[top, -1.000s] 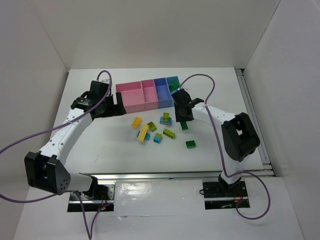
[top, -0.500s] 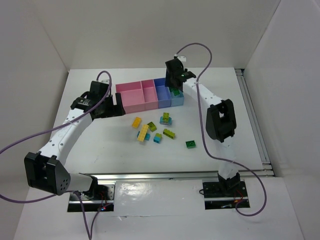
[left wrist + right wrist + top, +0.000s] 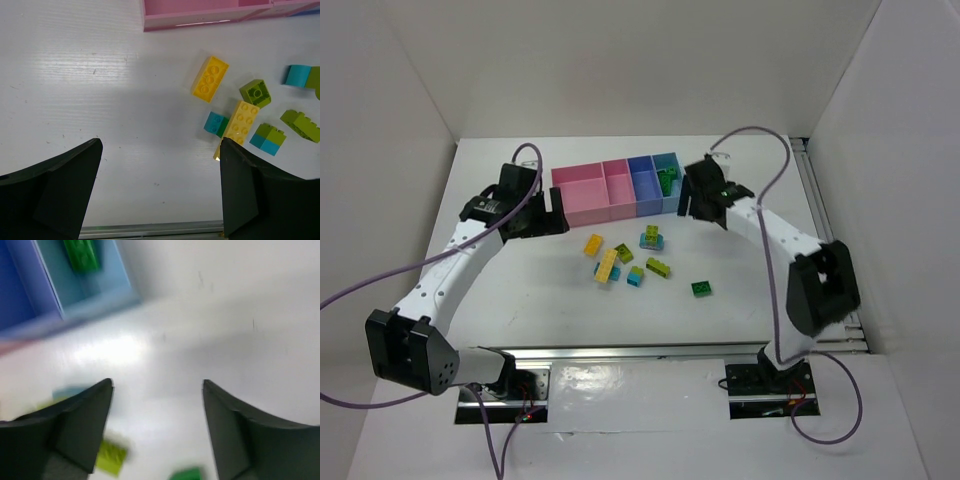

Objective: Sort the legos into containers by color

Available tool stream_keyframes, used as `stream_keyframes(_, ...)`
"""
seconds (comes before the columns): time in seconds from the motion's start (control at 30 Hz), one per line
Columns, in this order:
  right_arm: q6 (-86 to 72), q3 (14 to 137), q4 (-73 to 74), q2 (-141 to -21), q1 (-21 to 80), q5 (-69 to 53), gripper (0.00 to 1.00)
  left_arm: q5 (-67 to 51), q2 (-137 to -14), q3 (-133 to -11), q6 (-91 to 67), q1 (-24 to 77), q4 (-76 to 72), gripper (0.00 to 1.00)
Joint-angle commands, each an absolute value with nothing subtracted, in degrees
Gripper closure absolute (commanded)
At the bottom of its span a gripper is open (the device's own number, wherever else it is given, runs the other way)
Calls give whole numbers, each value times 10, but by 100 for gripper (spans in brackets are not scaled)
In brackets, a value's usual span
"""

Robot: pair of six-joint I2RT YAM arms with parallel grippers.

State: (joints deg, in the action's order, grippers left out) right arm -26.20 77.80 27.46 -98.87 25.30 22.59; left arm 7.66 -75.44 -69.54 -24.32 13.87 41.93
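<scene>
The containers (image 3: pixel 617 190) stand in a row at the back: two pink, one blue-violet, one light blue. A dark green lego (image 3: pixel 666 180) lies in the light blue bin (image 3: pixel 87 287) and shows in the right wrist view too (image 3: pixel 82 255). Several legos lie loose in front: a yellow brick (image 3: pixel 210 78), a long yellow one (image 3: pixel 240 121), lime ones (image 3: pixel 658 267) and a dark green one (image 3: pixel 701 288). My right gripper (image 3: pixel 692 200) hangs open and empty just right of the light blue bin. My left gripper (image 3: pixel 160 150) hovers open and empty over bare table left of the pile.
White walls enclose the table on three sides. A metal rail (image 3: pixel 660 350) runs along the near edge by the arm bases. Purple cables (image 3: pixel 750 135) loop above both arms.
The right gripper carried a dark green lego up over the light blue bin, opened and let it go, then swung out to the bin's right. The left arm has stayed still.
</scene>
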Motion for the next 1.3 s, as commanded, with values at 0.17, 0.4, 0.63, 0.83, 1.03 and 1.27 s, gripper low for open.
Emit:
stream_keyframes(0.17, -313, 485, 287, -766, 273, 78, 5, 69, -757, -697, -260, 151, 403, 3)
stream_keyframes(0.4, -290, 409, 284, -740, 286, 29, 2, 53, -773, -697, -266, 157, 392, 3)
stream_keyframes(0.63, -263, 427, 262, -791, 296, 13, 3, 53, -773, -697, -266, 168, 392, 3)
stream_keyframes(0.83, -268, 439, 276, -816, 313, 71, 17, 58, -779, -702, -260, 173, 392, 3)
stream_keyframes(1.03, -312, 459, 302, -796, 330, 129, 43, 58, -779, -702, -260, 173, 392, 3)
stream_keyframes(1.27, -309, 599, 315, -829, 330, 212, 48, 53, -779, -697, -260, 184, 392, 3)
